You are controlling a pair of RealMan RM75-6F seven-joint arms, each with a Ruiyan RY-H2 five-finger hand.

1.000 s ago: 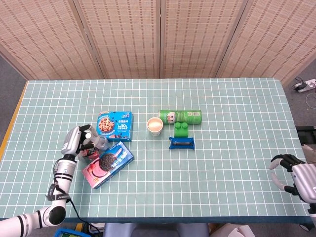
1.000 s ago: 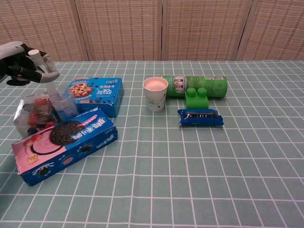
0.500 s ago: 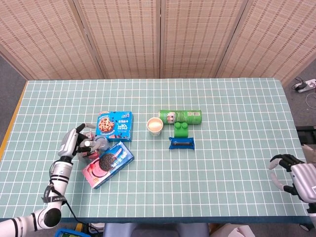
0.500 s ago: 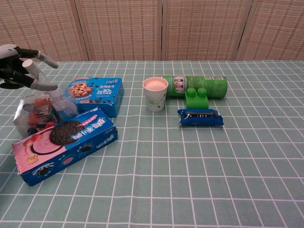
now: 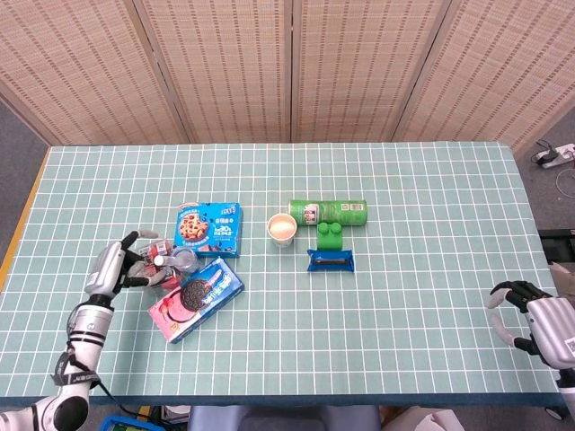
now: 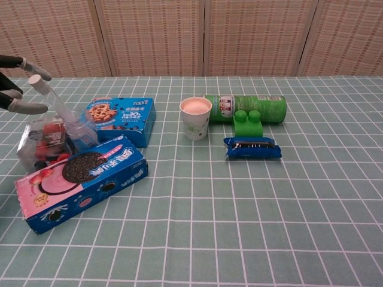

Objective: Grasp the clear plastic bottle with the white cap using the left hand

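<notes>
The clear plastic bottle (image 6: 64, 117) with its white cap (image 6: 37, 82) leans tilted over a clear packet of red snacks (image 6: 43, 143), cap pointing up and to the left. In the head view the bottle (image 5: 177, 260) lies between the two cookie boxes. My left hand (image 5: 115, 267) is just left of the cap with its fingers spread and nothing in it. In the chest view only its fingertips (image 6: 24, 107) show at the left edge, above and below the cap without touching it. My right hand (image 5: 537, 319) hovers off the table's front right corner, holding nothing.
A blue-and-pink Oreo box (image 6: 81, 178) lies in front of the bottle and a blue cookie box (image 6: 122, 119) behind it. Toward the middle stand a paper cup (image 6: 195, 116), a lying green can (image 6: 254, 109), a green brick (image 6: 247, 124) and a blue packet (image 6: 252, 147).
My left hand has let go of the bottle's neck, spread its fingers and drawn back to the left. The bottle stays leaning where it was. The right hand is unmoved.
</notes>
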